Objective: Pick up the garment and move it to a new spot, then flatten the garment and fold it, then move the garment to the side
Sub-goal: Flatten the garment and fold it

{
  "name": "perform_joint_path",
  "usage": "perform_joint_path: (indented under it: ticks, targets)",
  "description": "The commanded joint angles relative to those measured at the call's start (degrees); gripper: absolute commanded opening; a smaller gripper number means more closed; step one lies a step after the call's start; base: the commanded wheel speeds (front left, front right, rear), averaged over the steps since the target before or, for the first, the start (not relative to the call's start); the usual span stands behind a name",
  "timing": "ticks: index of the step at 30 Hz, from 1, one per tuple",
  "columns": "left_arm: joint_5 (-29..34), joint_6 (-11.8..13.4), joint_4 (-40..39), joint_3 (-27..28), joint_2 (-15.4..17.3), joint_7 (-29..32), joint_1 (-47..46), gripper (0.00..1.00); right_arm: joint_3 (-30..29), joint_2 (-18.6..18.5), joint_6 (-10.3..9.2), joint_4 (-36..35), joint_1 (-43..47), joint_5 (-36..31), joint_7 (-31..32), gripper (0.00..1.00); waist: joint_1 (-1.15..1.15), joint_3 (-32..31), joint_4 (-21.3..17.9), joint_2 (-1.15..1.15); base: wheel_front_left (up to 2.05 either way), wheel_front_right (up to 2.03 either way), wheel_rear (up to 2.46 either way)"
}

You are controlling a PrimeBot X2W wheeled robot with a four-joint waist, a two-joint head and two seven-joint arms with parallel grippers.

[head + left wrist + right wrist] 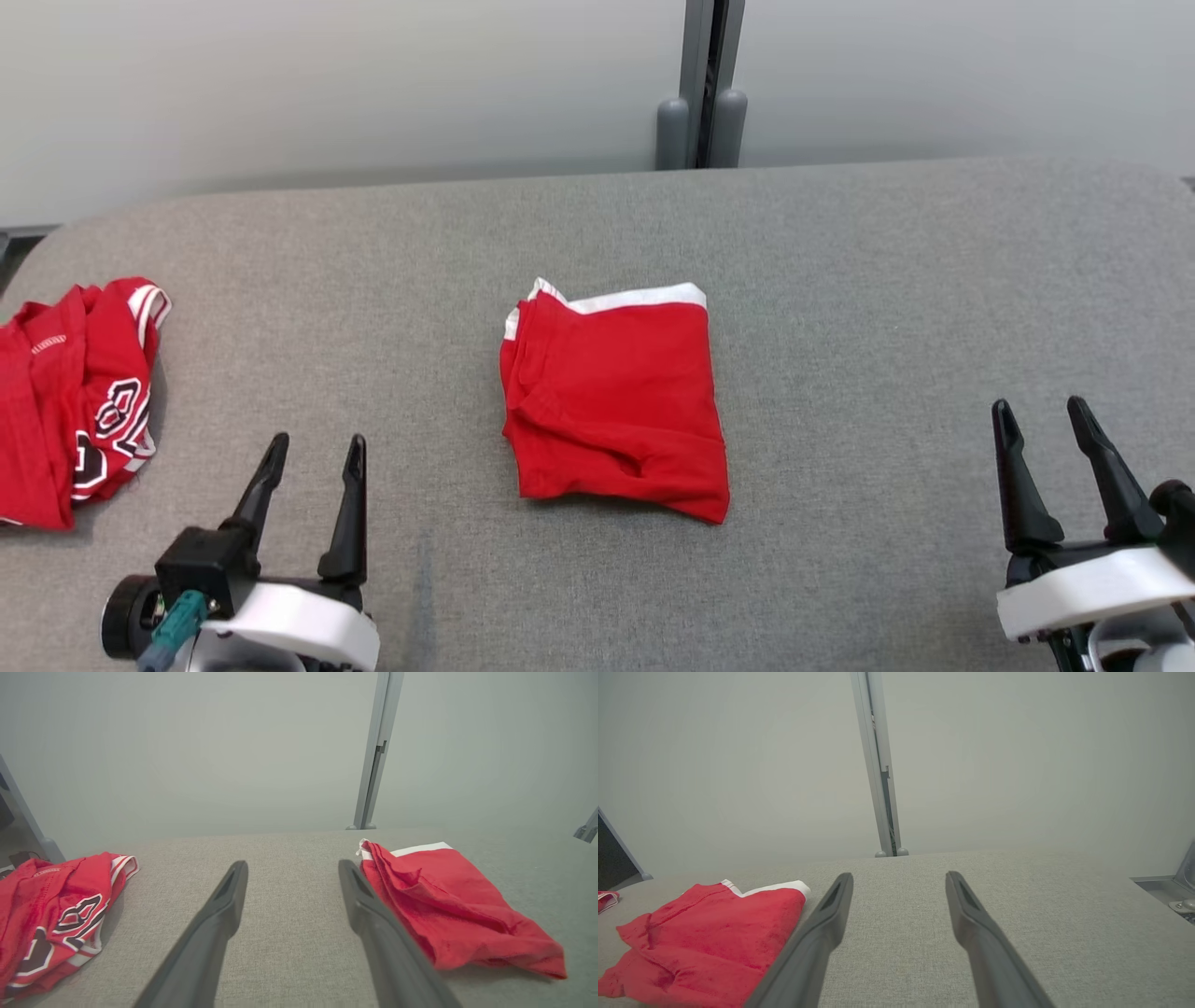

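Note:
A red garment [613, 399] with a white band along its far edge lies folded into a rough square at the middle of the grey padded table [887, 308]. It shows at the right in the left wrist view [448, 905] and at the lower left in the right wrist view [705, 938]. My left gripper [316, 452] stands open at the near left, apart from the garment, with nothing between its fingers [219, 924]. At the near right my right gripper [1041, 415] is open too, its fingers [971, 919] over bare table.
A second red garment [75, 401] with black-and-white numbers lies crumpled at the table's left edge, also seen in the left wrist view [51, 914]. A pale wall with a grey post [700, 84] stands behind the table. A metal fitting [1176, 891] sits off the table's right end.

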Motion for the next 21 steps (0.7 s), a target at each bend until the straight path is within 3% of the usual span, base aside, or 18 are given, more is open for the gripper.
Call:
perform_joint_path:
  ticks: [1, 21]
  targets:
    - [-0.27, 0.39, -0.27, 0.01, 0.47, 0.34, 1.20, 1.00, -0.43, -0.17, 0.01, -0.34, 1.24, -0.01, 0.47, 1.00, 0.00, -1.74, 0.08, 0.00, 0.00, 0.00, 0.00]
    - [-1.34, 1.69, -2.06, -0.04, 1.58, 2.25, 5.05, 1.00, -1.67, 1.09, 0.01, -3.36, 5.85, -0.39, 2.83, 1.00, 0.00, -5.43, 0.73, 0.00, 0.00, 0.00, 0.00]
